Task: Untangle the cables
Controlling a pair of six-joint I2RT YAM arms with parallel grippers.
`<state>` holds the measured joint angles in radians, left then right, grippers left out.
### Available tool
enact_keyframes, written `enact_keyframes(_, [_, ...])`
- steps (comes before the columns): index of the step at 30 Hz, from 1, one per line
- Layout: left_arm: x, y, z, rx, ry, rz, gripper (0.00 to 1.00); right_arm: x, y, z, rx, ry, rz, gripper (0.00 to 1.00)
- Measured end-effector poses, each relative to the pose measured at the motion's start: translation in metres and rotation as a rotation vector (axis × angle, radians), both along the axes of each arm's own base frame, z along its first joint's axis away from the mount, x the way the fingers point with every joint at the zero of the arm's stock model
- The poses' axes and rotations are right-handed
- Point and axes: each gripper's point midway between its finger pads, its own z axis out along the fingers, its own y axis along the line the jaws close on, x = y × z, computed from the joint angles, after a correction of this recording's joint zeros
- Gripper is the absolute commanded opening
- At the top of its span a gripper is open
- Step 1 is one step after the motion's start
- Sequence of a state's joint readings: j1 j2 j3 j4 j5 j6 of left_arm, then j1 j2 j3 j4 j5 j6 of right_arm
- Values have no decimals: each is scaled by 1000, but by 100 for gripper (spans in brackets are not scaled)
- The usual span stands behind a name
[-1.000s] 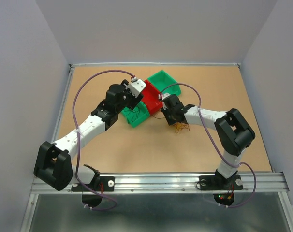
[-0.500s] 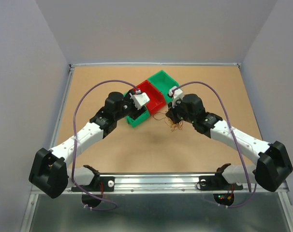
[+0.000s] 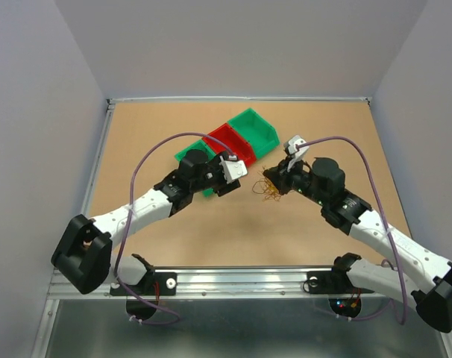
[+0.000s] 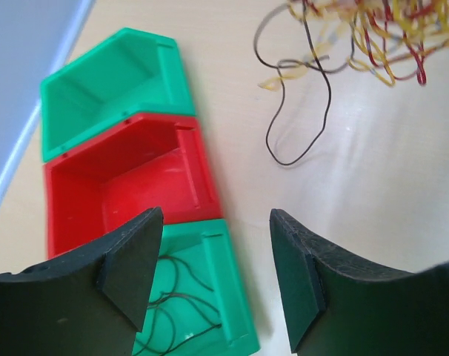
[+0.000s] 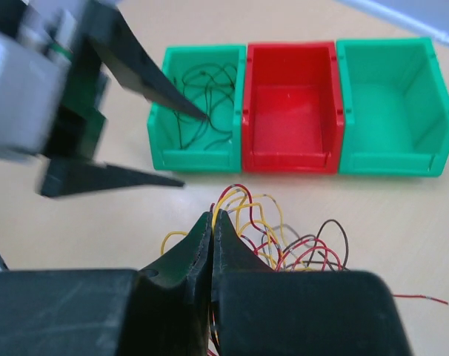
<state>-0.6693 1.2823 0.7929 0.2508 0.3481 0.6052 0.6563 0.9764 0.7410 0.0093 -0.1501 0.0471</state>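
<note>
bins (image 3: pixel 231 143) in row | cables (image 3: pixel 269 191) front-rt of them, held up by right gripper | strands (image 5: pixel 197 83) in end bin (image 5: pixel 195 159)

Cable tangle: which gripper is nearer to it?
Right. The right gripper is shut on the cable tangle; the left gripper hangs open, apart from it, by the bins.

The tan bench (image 3: pixel 211 246) carries three bins touching in a row: a green bin (image 5: pixel 197 159), a red bin (image 5: pixel 289 162) and a second green bin (image 5: pixel 391 167). Near them the cables hang from the right gripper, a red, yellow and dark tangle, with one dark strand (image 4: pixel 298 111) looping out loose.
</note>
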Motion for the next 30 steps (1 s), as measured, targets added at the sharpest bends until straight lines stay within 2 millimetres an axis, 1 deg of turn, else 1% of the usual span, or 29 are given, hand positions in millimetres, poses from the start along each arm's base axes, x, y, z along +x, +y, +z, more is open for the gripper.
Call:
enact_keyframes(1, [-2,-5,-10,13,18,-12,70,-3,-1,13,35,-22,-3,1])
enact_keyframes(3, [-1,-9,-23,26,41,-20,70,-6,-3,28,81,-47,-7,1])
enact_keyframes(6, [1,-13,-30,16,61,-22,70,-12,-6,45,132,-73,-10,1])
enact_keyframes(8, [1,-17,-27,-7,62,-25,73,-16,-8,59,175,-94,-11,1])
enact_keyframes(11, [1,-24,-15,-65,45,-44,73,-19,-10,77,236,-119,-15,1])
enact_keyframes(16, [-13,-28,-2,-149,14,-97,73,-20,-9,100,330,-143,-23,1])
enact_keyframes(18, [-15,-29,3,-170,-5,-109,73,-19,-9,113,385,-160,-31,1])
enact_keyframes(21, [-16,-31,6,-191,-42,-123,73,-19,-10,129,448,-183,-35,1])
enact_keyframes(24, [-20,-34,4,-185,-82,-118,73,-21,-10,141,505,-191,-33,1])
enact_keyframes(27, [-32,-46,5,-177,-125,-133,73,-25,-12,155,566,-204,-25,1])
enact_keyframes(30, [-33,-53,12,-189,-170,-131,73,-32,-15,172,628,-228,-10,1])
